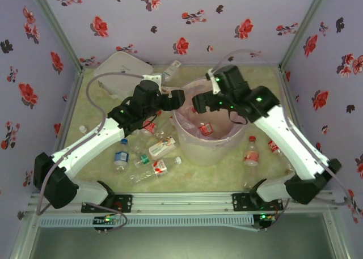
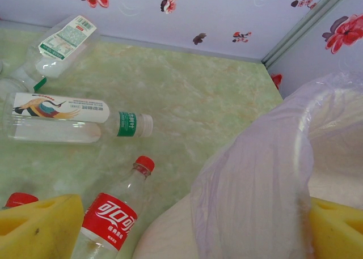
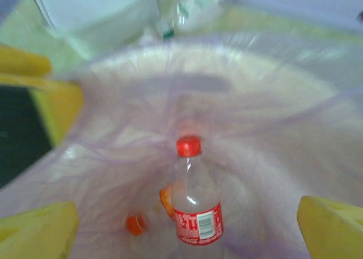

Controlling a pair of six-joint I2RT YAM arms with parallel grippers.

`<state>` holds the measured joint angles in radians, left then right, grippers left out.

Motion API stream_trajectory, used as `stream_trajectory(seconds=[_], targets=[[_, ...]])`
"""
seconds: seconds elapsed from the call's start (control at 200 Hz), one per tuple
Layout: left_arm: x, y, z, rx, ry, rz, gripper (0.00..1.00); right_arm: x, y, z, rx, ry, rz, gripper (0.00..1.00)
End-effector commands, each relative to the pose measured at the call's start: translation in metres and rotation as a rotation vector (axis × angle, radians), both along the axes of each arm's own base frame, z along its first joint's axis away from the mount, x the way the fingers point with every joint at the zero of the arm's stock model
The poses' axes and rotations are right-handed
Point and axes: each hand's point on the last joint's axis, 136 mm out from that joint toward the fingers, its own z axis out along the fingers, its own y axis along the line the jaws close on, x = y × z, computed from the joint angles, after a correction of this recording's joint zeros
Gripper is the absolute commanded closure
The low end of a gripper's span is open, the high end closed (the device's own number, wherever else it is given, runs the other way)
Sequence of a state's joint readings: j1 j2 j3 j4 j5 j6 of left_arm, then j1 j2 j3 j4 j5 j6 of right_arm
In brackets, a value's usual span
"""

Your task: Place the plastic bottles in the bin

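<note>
The bin [image 1: 198, 152] stands mid-bench [image 1: 227, 177] with a bottle [image 3: 195, 205] inside it, a scatter of bottles [image 1: 160, 150] lying on the bench to its left, two more bottles [image 1: 251, 152] to its right, and a lidded box [image 1: 120, 72] behind at the far left.

The top camera overlooks the whole counter [image 1: 218, 177] from behind the arms; the left wrist camera skims low, the bin [image 2: 255, 174] near its right jaw; the right wrist's looks closely down into it between its jaws.

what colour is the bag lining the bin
Pale purple, translucent; bag shows best in left wrist view.
</note>
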<state>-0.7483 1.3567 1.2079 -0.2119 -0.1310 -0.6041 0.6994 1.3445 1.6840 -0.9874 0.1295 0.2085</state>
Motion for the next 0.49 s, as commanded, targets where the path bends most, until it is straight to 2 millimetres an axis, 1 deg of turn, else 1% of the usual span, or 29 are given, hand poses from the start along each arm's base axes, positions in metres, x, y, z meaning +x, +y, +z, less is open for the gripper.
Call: stream_trajectory(seconds=[0.0, 0.05, 0.07, 0.13, 0.185, 0.245, 0.335, 0.38, 0.445, 0.49], targets=[[0.0, 0.008, -0.029, 0.086, 0.046, 0.026, 0.07, -0.005, -0.041, 0.03, -0.075, -0.086, -0.1, 0.01], [0.0, 0.009, -0.028, 0.088, 0.045, 0.026, 0.08, -0.005, -0.069, 0.038, -0.112, -0.08, -0.197, 0.01], [-0.001, 0.009, -0.028, 0.087, 0.044, 0.026, 0.07, -0.003, -0.085, 0.042, -0.134, -0.088, -0.26, 0.01], [-0.001, 0.01, -0.027, 0.087, 0.043, 0.028, 0.07, -0.004, -0.12, 0.05, -0.144, -0.098, -0.382, 0.01], [-0.001, 0.01, -0.026, 0.089, 0.04, 0.028, 0.07, -0.005, -0.152, 0.051, -0.139, -0.088, -0.492, 0.02], [-0.002, 0.011, -0.026, 0.088, 0.039, 0.029, 0.07, -0.009, -0.186, 0.045, -0.161, -0.059, -0.598, 0.0], [-0.002, 0.012, -0.023, 0.089, 0.033, 0.029, 0.07, -0.016, -0.228, 0.024, -0.21, 0.022, -0.732, 0.01], [-0.002, 0.012, -0.024, 0.092, 0.035, 0.03, 0.07, -0.02, -0.242, 0.009, -0.215, 0.072, -0.779, 0.0], [-0.001, 0.012, -0.025, 0.1, 0.038, 0.029, 0.07, -0.021, -0.248, -0.022, -0.198, 0.162, -0.804, 0.01], [-0.001, 0.012, -0.025, 0.102, 0.041, 0.028, 0.07, -0.022, -0.242, -0.05, -0.171, 0.238, -0.788, 0.01]])
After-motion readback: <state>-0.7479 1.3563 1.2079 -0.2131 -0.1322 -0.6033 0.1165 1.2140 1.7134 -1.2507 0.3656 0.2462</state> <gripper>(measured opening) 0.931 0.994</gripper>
